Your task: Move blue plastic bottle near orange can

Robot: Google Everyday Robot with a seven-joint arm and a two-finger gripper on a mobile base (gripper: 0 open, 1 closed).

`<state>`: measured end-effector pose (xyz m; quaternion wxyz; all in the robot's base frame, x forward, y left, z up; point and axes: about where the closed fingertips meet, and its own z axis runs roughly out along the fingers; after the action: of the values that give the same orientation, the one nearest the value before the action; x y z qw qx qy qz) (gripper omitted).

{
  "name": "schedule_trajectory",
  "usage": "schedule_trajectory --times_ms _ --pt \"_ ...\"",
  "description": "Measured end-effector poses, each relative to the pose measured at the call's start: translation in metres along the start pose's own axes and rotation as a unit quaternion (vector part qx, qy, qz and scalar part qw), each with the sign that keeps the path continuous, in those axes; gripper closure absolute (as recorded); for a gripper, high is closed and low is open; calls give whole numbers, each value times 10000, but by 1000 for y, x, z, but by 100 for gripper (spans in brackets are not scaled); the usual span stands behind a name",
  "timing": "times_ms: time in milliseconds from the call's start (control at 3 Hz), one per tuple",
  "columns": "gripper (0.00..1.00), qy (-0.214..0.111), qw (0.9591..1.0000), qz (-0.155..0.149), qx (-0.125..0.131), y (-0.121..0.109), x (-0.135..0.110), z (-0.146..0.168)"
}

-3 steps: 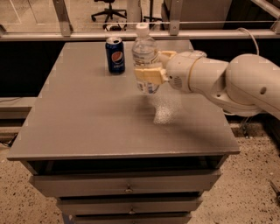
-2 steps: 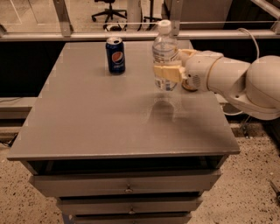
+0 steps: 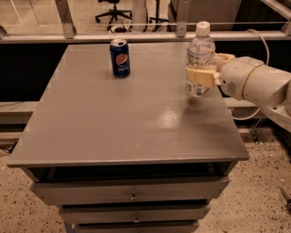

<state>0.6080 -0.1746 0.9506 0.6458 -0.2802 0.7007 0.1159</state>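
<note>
The blue plastic bottle [image 3: 199,57] is clear and ribbed with a white cap. It stands upright over the right side of the grey table [image 3: 113,123]. My gripper [image 3: 201,76] reaches in from the right and is shut on the bottle's lower half, its pale fingers [image 3: 199,75] wrapped across the front. The bottle's base seems to be just above the table top. The orange can is out of view.
A dark blue Pepsi can [image 3: 120,58] stands at the table's back, left of the bottle. The table has drawers [image 3: 132,191] below its front edge. A rail and an office chair [image 3: 113,9] lie behind the table. My white arm [image 3: 259,86] hangs past the table's right edge.
My gripper has carried the bottle to the right, from near the table's back middle to its right side. The Pepsi can has not moved.
</note>
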Motion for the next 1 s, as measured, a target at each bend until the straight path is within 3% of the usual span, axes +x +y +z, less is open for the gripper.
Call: schedule_trajectory --times_ms 667,1000 --pt "100 106 9992 217 328 -28 24 -38" --pt "100 19 9991 275 308 -40 33 -43"
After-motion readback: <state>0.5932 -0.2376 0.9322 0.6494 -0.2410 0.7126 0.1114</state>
